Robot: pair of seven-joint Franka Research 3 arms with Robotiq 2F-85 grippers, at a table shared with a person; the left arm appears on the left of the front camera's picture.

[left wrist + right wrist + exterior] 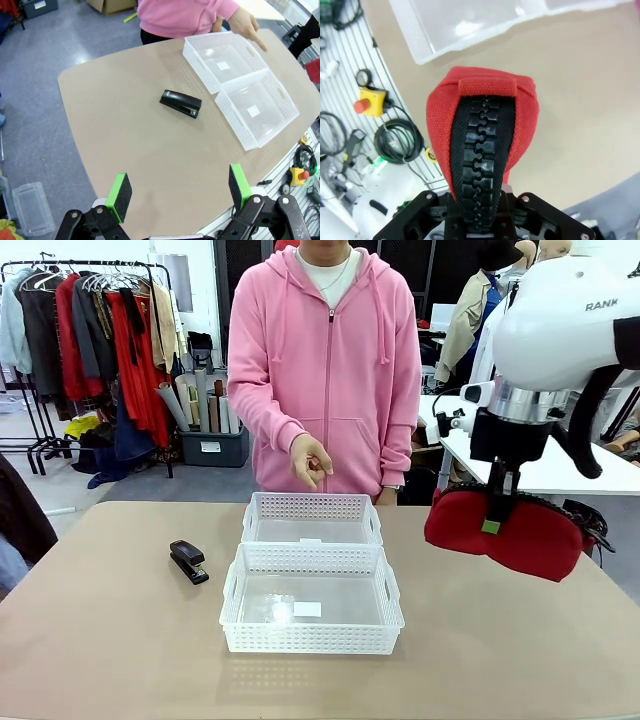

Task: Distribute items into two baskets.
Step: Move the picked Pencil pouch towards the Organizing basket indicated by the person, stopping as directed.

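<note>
Hanging red pouch [540, 540] sags just beneath the right end effector [495, 520] clamped on its top

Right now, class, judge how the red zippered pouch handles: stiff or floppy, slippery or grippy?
Probably floppy: the red zippered pouch sags either side of the right gripper. Likely grippy: coarse woven fabric. Seemingly light: one pinch holds it.

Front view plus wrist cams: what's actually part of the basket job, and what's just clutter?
Job:
- red pouch, held above the table by the right gripper
- black stapler, on the table
- near basket
- far basket

Lying about:
- rack of clothes
- grey bin on the floor beyond the table
- yellow button box and cables beside the table
</note>
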